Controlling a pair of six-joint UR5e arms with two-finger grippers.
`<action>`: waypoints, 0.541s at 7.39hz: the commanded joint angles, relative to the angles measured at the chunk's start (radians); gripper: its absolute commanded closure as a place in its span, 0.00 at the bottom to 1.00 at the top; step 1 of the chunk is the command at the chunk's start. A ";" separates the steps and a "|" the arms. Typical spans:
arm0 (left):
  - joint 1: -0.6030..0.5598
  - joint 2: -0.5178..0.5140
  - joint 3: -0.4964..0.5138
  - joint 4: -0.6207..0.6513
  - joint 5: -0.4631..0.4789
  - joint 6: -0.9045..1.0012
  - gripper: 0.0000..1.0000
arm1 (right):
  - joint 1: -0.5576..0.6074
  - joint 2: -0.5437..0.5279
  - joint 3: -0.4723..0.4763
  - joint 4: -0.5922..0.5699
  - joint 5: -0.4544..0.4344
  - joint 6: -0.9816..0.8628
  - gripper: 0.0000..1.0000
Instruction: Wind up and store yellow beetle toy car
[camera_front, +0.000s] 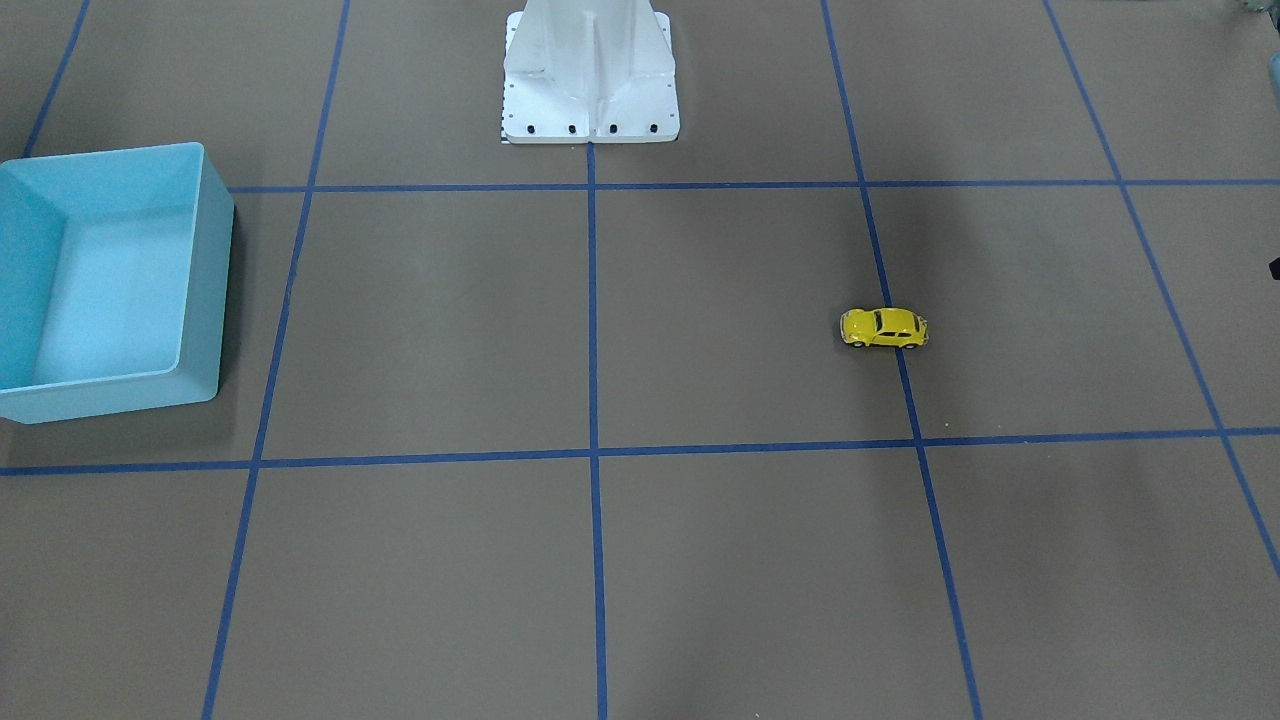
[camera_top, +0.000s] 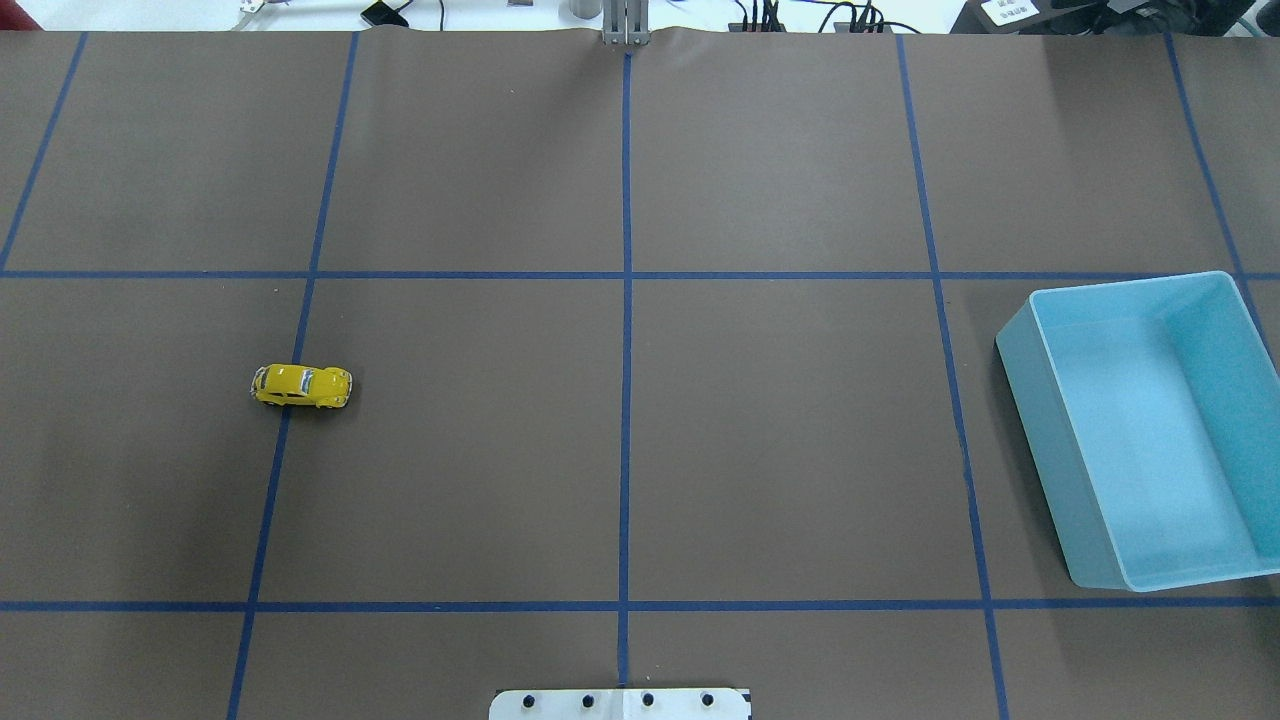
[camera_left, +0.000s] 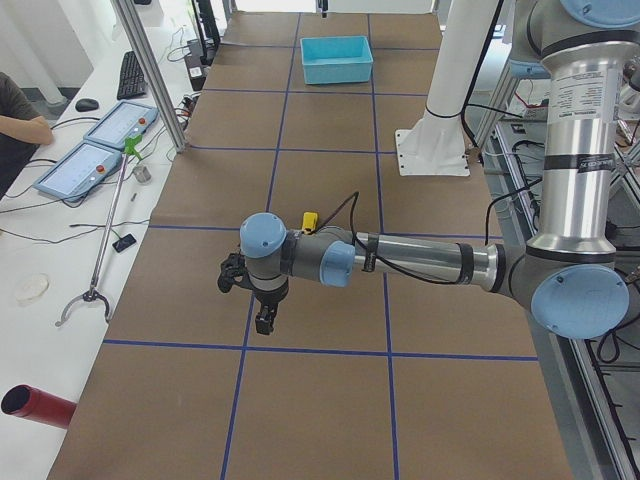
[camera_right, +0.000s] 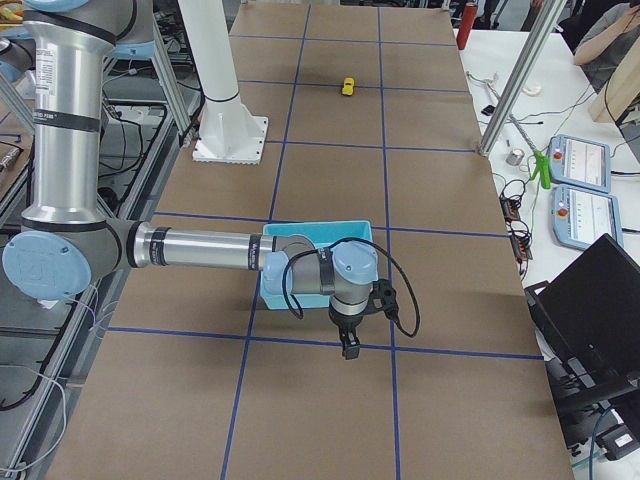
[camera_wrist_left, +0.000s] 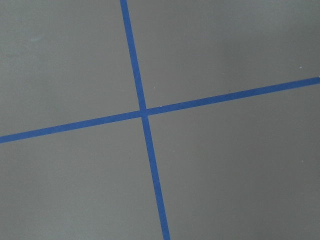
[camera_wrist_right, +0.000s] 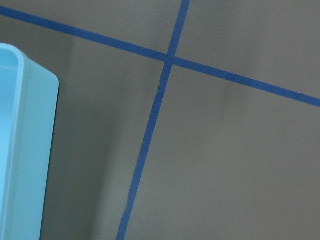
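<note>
I saw the brown table mat (camera_top: 780, 450) crossed by blue tape lines (camera_top: 626, 400). Beside it, on the white bench (camera_left: 40, 345), lay two teach pendants (camera_left: 80, 168), a keyboard (camera_left: 131, 75), a reach-grabber (camera_left: 108, 225) and, at the near end, a red cylinder (camera_left: 35, 405).

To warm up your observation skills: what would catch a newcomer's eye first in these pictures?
The tiny yellow beetle toy car stands out, on its wheels across a blue tape line on the robot's left side of the brown table. At the robot's right edge, sits the large, empty light blue bin.
</note>
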 joint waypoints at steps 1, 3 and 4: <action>0.001 -0.011 -0.019 -0.021 -0.008 0.000 0.00 | 0.000 0.000 -0.001 0.000 -0.001 0.001 0.00; 0.030 -0.019 -0.021 -0.107 -0.008 0.003 0.00 | 0.000 0.000 -0.001 0.002 -0.001 0.001 0.00; 0.040 -0.019 -0.024 -0.104 -0.010 0.003 0.00 | 0.000 0.000 -0.001 0.000 -0.001 0.001 0.00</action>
